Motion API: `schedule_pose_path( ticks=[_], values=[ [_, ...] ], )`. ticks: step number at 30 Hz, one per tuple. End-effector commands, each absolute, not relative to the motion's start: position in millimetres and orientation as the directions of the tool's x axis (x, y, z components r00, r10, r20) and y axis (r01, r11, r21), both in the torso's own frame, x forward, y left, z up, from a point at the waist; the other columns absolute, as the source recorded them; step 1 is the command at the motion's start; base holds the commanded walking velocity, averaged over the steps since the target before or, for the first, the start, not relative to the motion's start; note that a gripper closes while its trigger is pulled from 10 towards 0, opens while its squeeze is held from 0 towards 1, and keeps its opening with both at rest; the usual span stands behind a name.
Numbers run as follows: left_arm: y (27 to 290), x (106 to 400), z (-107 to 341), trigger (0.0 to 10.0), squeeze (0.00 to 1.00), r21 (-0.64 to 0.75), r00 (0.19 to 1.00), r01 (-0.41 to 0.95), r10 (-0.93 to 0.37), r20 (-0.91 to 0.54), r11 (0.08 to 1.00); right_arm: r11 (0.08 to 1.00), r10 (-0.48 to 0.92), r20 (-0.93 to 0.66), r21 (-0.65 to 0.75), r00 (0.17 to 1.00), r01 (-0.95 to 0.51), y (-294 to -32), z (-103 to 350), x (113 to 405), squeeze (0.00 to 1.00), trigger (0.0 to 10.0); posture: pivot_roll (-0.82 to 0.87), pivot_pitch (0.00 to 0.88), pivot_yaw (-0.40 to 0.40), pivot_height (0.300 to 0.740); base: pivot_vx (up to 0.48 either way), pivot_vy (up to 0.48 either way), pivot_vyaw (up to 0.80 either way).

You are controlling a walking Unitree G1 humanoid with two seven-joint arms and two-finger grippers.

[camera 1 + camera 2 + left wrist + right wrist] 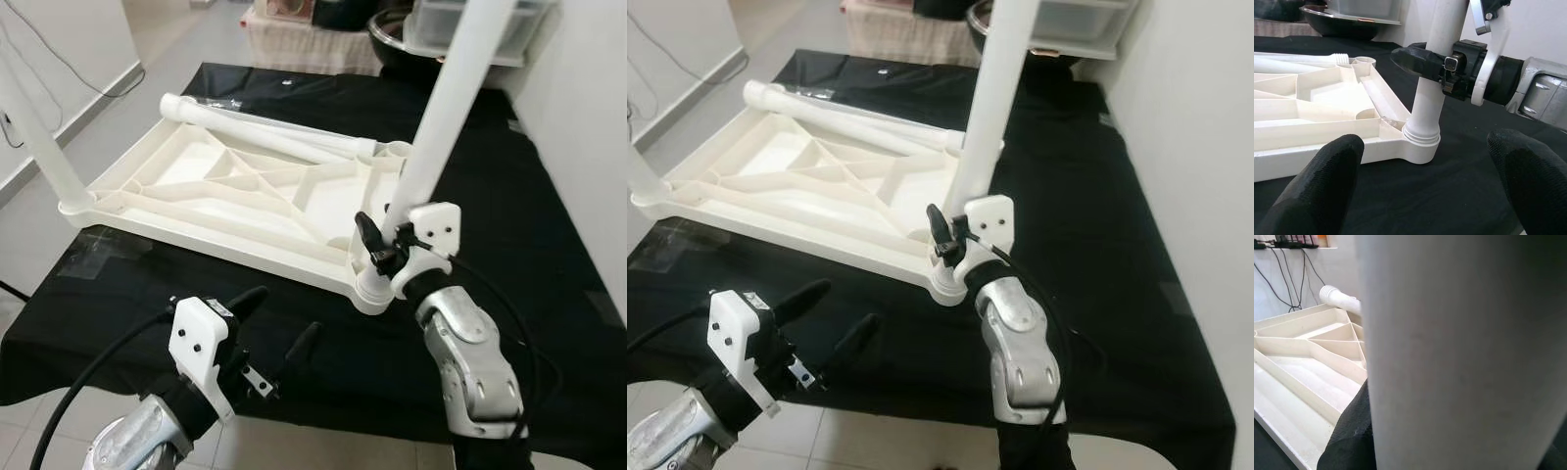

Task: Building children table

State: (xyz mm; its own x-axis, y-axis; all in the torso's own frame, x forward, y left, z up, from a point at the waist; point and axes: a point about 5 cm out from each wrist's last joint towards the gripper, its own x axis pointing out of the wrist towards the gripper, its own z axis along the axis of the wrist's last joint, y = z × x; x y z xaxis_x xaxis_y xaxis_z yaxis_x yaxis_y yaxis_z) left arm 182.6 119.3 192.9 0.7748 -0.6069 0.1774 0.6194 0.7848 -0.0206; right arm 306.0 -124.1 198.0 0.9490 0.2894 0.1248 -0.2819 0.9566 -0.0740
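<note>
A white plastic tabletop (230, 191) lies upside down on a table under a black cloth (529, 225), its ribs facing up. One white leg (446, 98) stands in the near right corner socket (1421, 139), and my right gripper (384, 237) is shut on it just above the socket. A second leg (39, 142) stands at the left corner. A loose leg (265, 132) lies across the tabletop's far side, threaded end (1334, 296) showing. My left gripper (284, 315) hovers open over the cloth's front edge, apart from the socket corner, nothing between its fingers (1322, 191).
A black bowl (392, 34) and a clear plastic bin (460, 24) stand beyond the table's far end. A white wall (588, 117) runs close on the right. Tiled floor (59, 235) and cables (39, 49) lie to the left. Bare black cloth spreads right of the tabletop.
</note>
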Motion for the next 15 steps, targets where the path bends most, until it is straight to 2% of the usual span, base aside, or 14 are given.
schedule_pose_path(
  ticks=[1, 2, 3, 4, 5, 6, 9, 11, 13, 14, 15],
  values=[
    [119, 182, 191, 10.0, 0.0, -0.029, 0.775, 0.621, -0.608, 0.173, 0.783, 0.963, 0.229, -0.057, -0.131, 0.972, -0.235, -135, 165, 307, 0.0, 0.0, 0.13, 0.202, -0.08, 0.74, 0.0, 0.0, 0.0],
    [120, 182, 191, 10.0, 0.0, -0.029, 0.776, 0.62, -0.607, 0.173, 0.784, 0.961, 0.234, -0.061, -0.137, 0.97, -0.24, -134, 166, 307, 0.0, 0.0, 0.13, 0.202, -0.08, 0.74, 0.0, 0.0, 0.0],
    [119, 182, 191, 10.0, 0.0, -0.03, 0.775, 0.62, -0.607, 0.173, 0.784, 0.962, 0.234, -0.062, -0.133, 0.97, -0.24, -133, 168, 307, 0.0, 10.0, 0.12, 0.208, -0.076, 0.74, 0.0, 0.0, 0.0],
    [119, 182, 191, 10.0, 0.0, -0.03, 0.774, 0.622, -0.609, 0.173, 0.783, 0.965, 0.23, -0.04, -0.117, 0.972, -0.233, -131, 172, 305, 0.0, 10.0, 0.12, 0.208, -0.075, 0.74, 0.0, 0.0, 0.0],
    [118, 182, 191, 10.0, 0.0, -0.031, 0.773, 0.623, -0.61, 0.172, 0.781, 0.963, 0.252, -0.01, -0.099, 0.968, -0.252, -129, 176, 303, 1.0, 10.0, 0.12, 0.208, -0.075, 0.74, 0.0, 0.0, 0.0],
    [118, 182, 191, 10.0, 0.0, -0.032, 0.773, 0.624, -0.611, 0.173, 0.78, 0.948, 0.317, 0.033, -0.051, 0.948, -0.315, -125, 182, 303, 1.0, 10.0, 0.11, 0.209, -0.073, 0.74, 0.0, 0.0, 0.0],
    [118, 182, 191, 10.0, 0.0, -0.032, 0.772, 0.625, -0.611, 0.173, 0.78, 0.932, 0.362, 0.065, -0.022, 0.93, -0.361, -123, 186, 302, 1.0, 10.0, 0.11, 0.209, -0.073, 0.74, 0.0, 0.0, 0.0],
    [117, 182, 191, 10.0, 0.0, -0.034, 0.771, 0.626, -0.612, 0.174, 0.779, 0.859, 0.503, 0.138, 0.024, 0.853, -0.511, -123, 197, 304, 1.0, 10.0, 0.11, 0.212, -0.072, 0.74, 0.0, 0.0, 0.0],
    [116, 182, 192, 10.0, 0.0, -0.036, 0.77, 0.627, -0.613, 0.175, 0.778, 0.779, 0.62, 0.165, -0.013, 0.767, -0.627, -129, 206, 308, 1.0, 10.0, 0.11, 0.214, -0.074, 0.74, 0.0, 0.0, 0.0],
    [116, 182, 192, 10.0, 0.0, -0.036, 0.77, 0.627, -0.613, 0.176, 0.778, 0.753, 0.652, 0.165, -0.025, 0.74, -0.658, -133, 209, 311, 0.76, 10.0, 0.12, 0.216, -0.075, 0.74, 0.0, 0.0, 0.0],
    [116, 182, 192, 10.0, 0.0, -0.036, 0.77, 0.627, -0.613, 0.176, 0.778, 0.753, 0.652, 0.165, -0.025, 0.74, -0.658, -133, 209, 311, 0.76, 10.0, 0.12, 0.216, -0.075, 0.74, 0.0, 0.0, 0.0]
  ],
)
